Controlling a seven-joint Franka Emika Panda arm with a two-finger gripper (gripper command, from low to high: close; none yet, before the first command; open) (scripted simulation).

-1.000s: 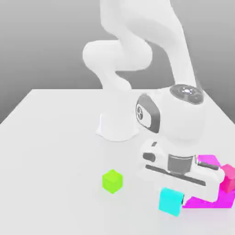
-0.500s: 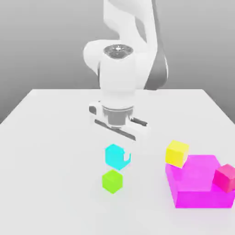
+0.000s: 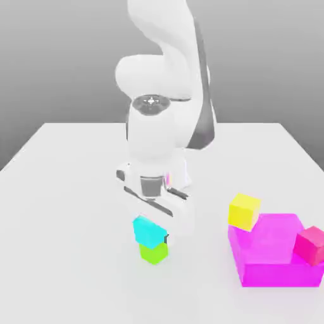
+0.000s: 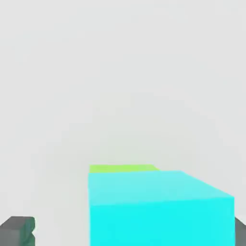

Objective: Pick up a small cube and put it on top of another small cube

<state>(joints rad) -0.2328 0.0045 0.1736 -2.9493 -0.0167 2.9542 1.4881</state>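
The cyan small cube (image 3: 148, 230) rests on top of the lime-green cube (image 3: 154, 253), sitting slightly toward the exterior view's left of it. My gripper (image 3: 152, 234) hangs straight down around the cyan cube. In the hand view the cyan cube (image 4: 158, 211) is large, with a strip of the green cube (image 4: 122, 168) showing past its far edge. One dark fingertip (image 4: 17, 230) stands well apart from the cyan cube's side, so the gripper (image 4: 129, 233) is open.
At the exterior view's right a big magenta block (image 3: 272, 253) lies on the white table (image 3: 63, 209). A yellow cube (image 3: 243, 211) leans on its left corner and a pink-red cube (image 3: 310, 244) sits on its right side. The arm's base stands behind the stack.
The gripper came down and slightly toward the exterior view's left, carrying the cyan cube from the air onto the green cube. Its fingers now stand apart from the cube.
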